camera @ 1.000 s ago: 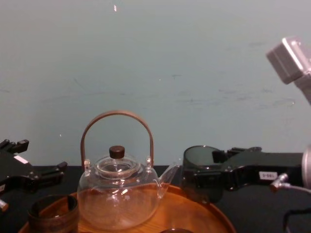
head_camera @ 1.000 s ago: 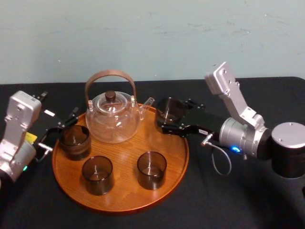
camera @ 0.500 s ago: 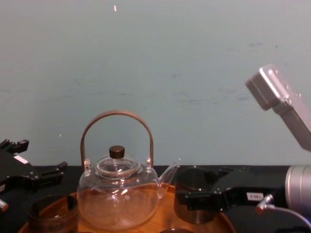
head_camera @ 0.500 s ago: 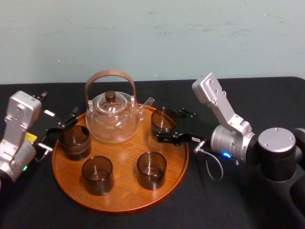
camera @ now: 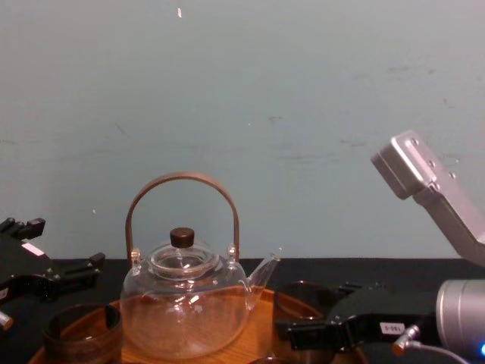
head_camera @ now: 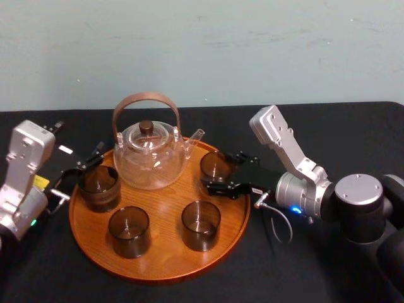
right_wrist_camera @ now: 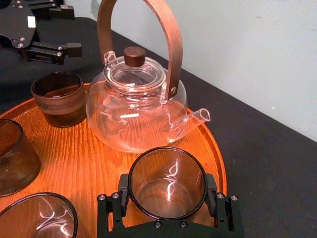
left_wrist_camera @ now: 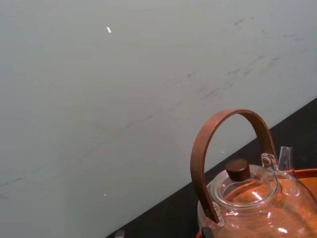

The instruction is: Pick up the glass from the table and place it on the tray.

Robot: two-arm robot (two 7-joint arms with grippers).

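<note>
Inspected black bench (head_camera: 360,126) before a pale wall. Found glass (right_wrist_camera: 167,182) upright over tray (head_camera: 164,260), just inside its right rim, beside teapot (head_camera: 150,158) spout; could not tell contact with wood. Noted right gripper (right_wrist_camera: 167,201) low at tray edge, with jaws closed on glass from both sides. Noted left gripper (right_wrist_camera: 72,29) parked off tray's left rim near dark cup (head_camera: 99,187), with jaws wide, holding nothing.

You are seeing a clear teapot (head_camera: 149,158) standing upright, a wood-banded cup (head_camera: 99,187) sitting left of it, and a left smoky cup (head_camera: 129,231) and right smoky cup (head_camera: 201,225) sitting apart in front.
</note>
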